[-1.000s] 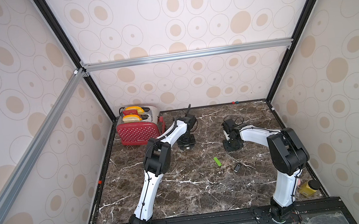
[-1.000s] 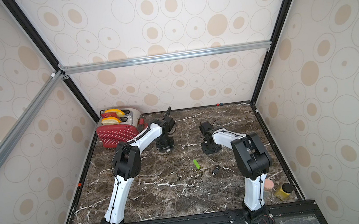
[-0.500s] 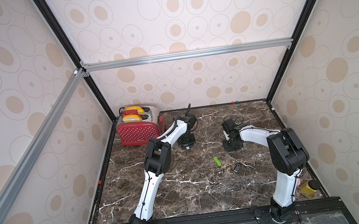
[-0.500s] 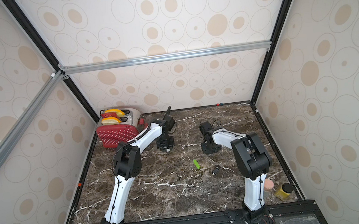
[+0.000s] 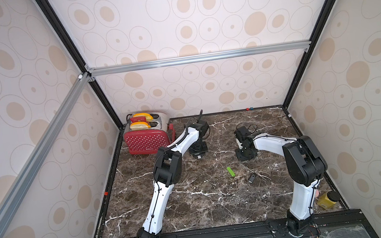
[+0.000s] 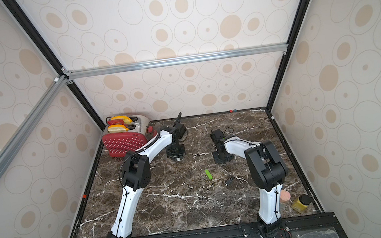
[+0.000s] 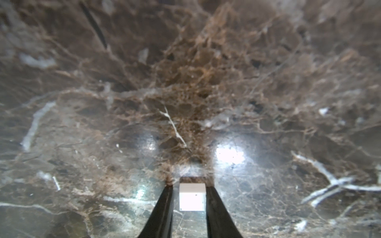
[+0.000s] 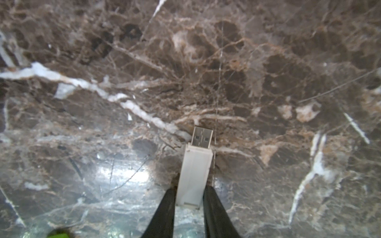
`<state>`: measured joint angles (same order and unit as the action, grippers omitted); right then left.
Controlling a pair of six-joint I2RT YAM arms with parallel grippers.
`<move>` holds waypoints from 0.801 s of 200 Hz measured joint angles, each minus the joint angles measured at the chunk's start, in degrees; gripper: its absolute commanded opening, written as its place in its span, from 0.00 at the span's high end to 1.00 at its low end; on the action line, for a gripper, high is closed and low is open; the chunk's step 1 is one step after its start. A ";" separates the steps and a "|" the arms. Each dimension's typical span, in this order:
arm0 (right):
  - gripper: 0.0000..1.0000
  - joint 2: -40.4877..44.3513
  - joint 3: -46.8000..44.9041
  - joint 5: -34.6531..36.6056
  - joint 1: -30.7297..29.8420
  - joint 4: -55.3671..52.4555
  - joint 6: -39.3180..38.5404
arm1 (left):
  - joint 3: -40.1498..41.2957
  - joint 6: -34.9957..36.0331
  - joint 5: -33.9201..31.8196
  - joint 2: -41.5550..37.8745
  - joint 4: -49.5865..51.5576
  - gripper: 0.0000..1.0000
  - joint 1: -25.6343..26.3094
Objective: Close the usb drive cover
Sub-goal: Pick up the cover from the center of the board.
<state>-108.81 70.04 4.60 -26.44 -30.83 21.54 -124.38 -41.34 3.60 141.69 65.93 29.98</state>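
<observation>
In both top views the left arm (image 5: 182, 142) and right arm (image 6: 237, 146) reach to the far half of the marble worktop (image 5: 195, 210). Their tips sit low over it and well apart from each other. What is at them is too small to tell here. A green stick (image 5: 231, 171) and a small black piece (image 5: 252, 178) lie nearer the front. A red toaster (image 5: 147, 139) stands in the far left corner.

In the left wrist view the left fingers (image 7: 162, 210) are drawn in on either side of the white cover (image 7: 192, 196). One finger is flat against it, and at the other we see only a thin sliver that we cannot resolve. We judge this not yet a grip. We cannot tell which way the cover's open end faces.

In the right wrist view the right fingers (image 8: 165, 212) are narrowed onto the rear end of the white usb drive (image 8: 195, 175). Its bare metal plug (image 8: 202, 137) points away from them, close above the worktop.

The main risk, as we see it, is alignment. If plug and cover meet skewed or offset, the cover's rim will catch on the plug. The push would then twist one part in its hold. The drive is pinched only at its tail, so it could pivot easily. The cover is small and could pop out of the fingers. Both parts also sit low, so joining them at this height could scrape the worktop.
</observation>
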 measured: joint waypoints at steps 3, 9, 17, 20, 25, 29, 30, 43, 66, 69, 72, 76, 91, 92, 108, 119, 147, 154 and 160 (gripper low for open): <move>0.72 -0.02 0.00 0.02 -0.02 0.02 -0.02 | -0.02 0.00 0.00 0.02 0.00 0.72 0.00; 0.72 -0.04 0.04 0.02 -0.09 0.02 -0.02 | -0.02 0.00 -0.02 0.02 0.02 0.72 0.00; 0.72 -0.09 0.09 0.02 -0.13 0.00 -0.02 | -0.04 0.00 -0.02 0.04 0.02 0.73 0.00; 0.72 -0.09 0.09 0.02 -0.13 0.00 -0.02 | -0.04 0.00 0.00 0.04 0.02 0.73 0.00; 0.72 -0.09 0.09 0.02 -0.15 0.00 -0.02 | -0.04 0.00 0.00 0.04 0.02 0.73 0.00; 0.72 -0.09 0.09 0.02 -0.15 0.00 -0.02 | -0.04 0.00 0.00 0.04 0.02 0.73 0.00; 0.72 -0.09 0.09 0.02 -0.15 0.00 -0.02 | -0.04 0.00 0.00 0.04 0.02 0.73 0.00; 0.73 -0.09 0.09 0.02 -0.17 0.00 -0.02 | -0.04 0.00 0.00 0.04 0.00 0.73 0.00; 0.75 -0.09 0.09 -0.02 -0.17 0.02 -0.04 | -0.02 0.00 -0.09 0.04 -0.04 0.78 -0.02; 0.75 -0.09 0.09 -0.02 -0.20 0.02 -0.02 | 0.00 0.00 -0.09 0.04 -0.07 0.78 -0.02; 0.75 -0.09 0.09 -0.04 -0.22 0.02 -0.04 | 0.00 0.02 -0.09 0.04 -0.07 0.78 -0.02; 0.75 -0.09 0.09 -0.04 -0.24 0.02 -0.04 | 0.04 0.02 -0.11 0.04 -0.13 0.78 -0.04; 0.75 -0.09 0.09 -0.02 -0.31 0.04 -0.20 | 0.24 0.02 -0.13 -0.04 -0.26 0.78 -0.04; 0.75 -0.09 0.09 -0.02 -0.31 0.04 -0.20 | 0.26 0.02 -0.13 -0.04 -0.28 0.78 -0.04; 0.75 -0.09 0.09 -0.02 -0.33 0.04 -0.22 | 0.59 0.02 -0.13 -0.22 -0.59 0.78 -0.04; 0.75 -0.09 0.09 -0.02 -0.35 0.04 -0.22 | 0.92 0.02 -0.13 -0.37 -0.85 0.79 -0.04; 0.76 -0.09 0.09 0.00 -0.35 0.04 -0.42 | 1.92 0.15 -0.17 -0.94 -1.70 0.89 -0.02; 0.76 -0.09 0.09 -0.02 -0.35 0.04 -0.44 | 2.01 0.17 -0.20 -0.98 -1.77 0.90 -0.04; 0.76 -0.09 0.09 0.00 -0.37 0.07 -0.46 | 2.05 0.17 -0.22 -1.01 -1.81 0.91 -0.02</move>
<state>-108.90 70.13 4.60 -26.81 -30.76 21.08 -122.32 -41.17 3.38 140.68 64.12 29.95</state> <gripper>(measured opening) 0.247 0.204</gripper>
